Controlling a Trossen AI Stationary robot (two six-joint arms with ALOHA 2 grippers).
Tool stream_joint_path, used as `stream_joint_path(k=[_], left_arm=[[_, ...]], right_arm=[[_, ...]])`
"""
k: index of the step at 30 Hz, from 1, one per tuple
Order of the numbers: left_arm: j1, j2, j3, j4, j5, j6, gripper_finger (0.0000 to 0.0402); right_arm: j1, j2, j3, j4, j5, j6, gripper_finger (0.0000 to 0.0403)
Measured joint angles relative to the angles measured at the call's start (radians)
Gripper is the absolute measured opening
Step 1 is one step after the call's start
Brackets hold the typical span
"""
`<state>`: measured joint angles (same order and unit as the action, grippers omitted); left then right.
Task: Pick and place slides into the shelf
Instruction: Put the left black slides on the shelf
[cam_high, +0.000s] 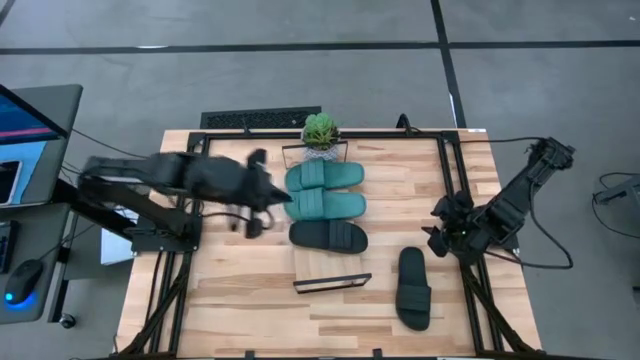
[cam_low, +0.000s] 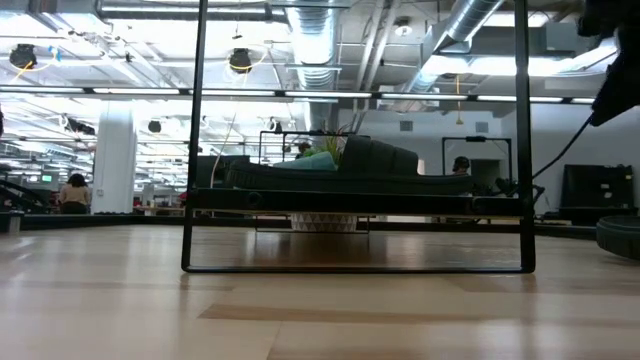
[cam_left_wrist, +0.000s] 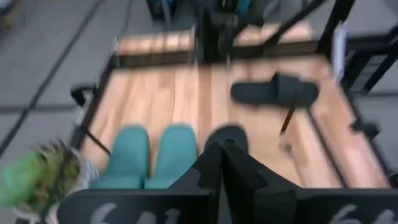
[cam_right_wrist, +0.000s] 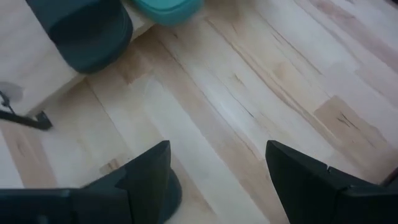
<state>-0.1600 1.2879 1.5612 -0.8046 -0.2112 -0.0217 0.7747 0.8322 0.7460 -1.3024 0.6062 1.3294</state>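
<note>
The shelf (cam_high: 322, 268) is a narrow light-wood plank lying across the middle of the table, with black wire frames at its ends. Two teal slides (cam_high: 326, 176) (cam_high: 328, 205) and a black slide (cam_high: 328, 237) lie side by side on it, soles down. Another black slide (cam_high: 413, 288) lies sole down on the tabletop to the right. My left gripper (cam_left_wrist: 222, 163) is shut and empty, raised just left of the teal slides (cam_left_wrist: 152, 152). My right gripper (cam_right_wrist: 217, 180) stands open over bare wood at the table's right, with nothing between its fingers.
A small potted plant (cam_high: 320, 131) stands at the shelf's far end. A black frame (cam_high: 452, 190) runs around the tabletop. In the low view the shelf's near wire frame (cam_low: 357, 268) stands in front. Bare wood lies between the shelf and the loose black slide.
</note>
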Motion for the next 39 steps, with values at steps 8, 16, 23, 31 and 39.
stream_joint_path(k=[8, 16, 23, 31, 39], left_arm=[[-0.007, -0.214, -0.111, 0.089, 0.046, 0.029, 0.0], [-0.033, -0.484, -0.544, 0.371, 0.047, -0.091, 0.0], [-0.094, -0.67, -0.868, 0.659, -0.003, -0.214, 0.0], [-0.225, -0.778, -1.148, 0.932, -0.17, -0.327, 0.0], [-0.378, -0.827, -1.28, 1.06, -0.388, -0.345, 0.0]], right_arm=[[-0.126, 0.0, 0.0, 0.136, 0.024, -0.028, 0.0256], [-0.24, 0.0, 0.0, 0.241, 0.023, -0.046, 0.0256], [-0.296, 0.059, 0.0, 0.445, -0.029, -0.256, 0.0256], [-0.323, 0.216, 0.0, 0.641, -0.055, -0.497, 0.0256], [-0.321, 0.357, 0.0, 0.749, -0.091, -0.511, 0.0256]])
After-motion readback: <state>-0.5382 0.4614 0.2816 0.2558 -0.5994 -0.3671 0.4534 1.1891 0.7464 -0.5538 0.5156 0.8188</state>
